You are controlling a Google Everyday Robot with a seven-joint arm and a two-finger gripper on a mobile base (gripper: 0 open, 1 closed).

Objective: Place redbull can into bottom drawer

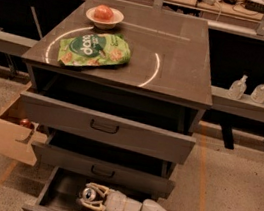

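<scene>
The redbull can (89, 195), a slim blue-and-silver tin, sits inside the bottom drawer (58, 191), the lowest grey wood-grain drawer, pulled out below the table's (180, 60) front edge. The white claw (86, 196) reaches in from the right, its fingers closed around the can's body. The can's round silver top faces up toward the camera, so its long axis looks near upright, perhaps tilted. Whether its base touches the dark drawer floor I cannot tell.

The middle drawer (103, 169) juts out just behind the claw, leaving headroom for lifting clear. A green crisp bag (95, 50) lies near the table's front left corner and a white bowl (104, 17) of red fruit near its back left corner, both well apart from the can.
</scene>
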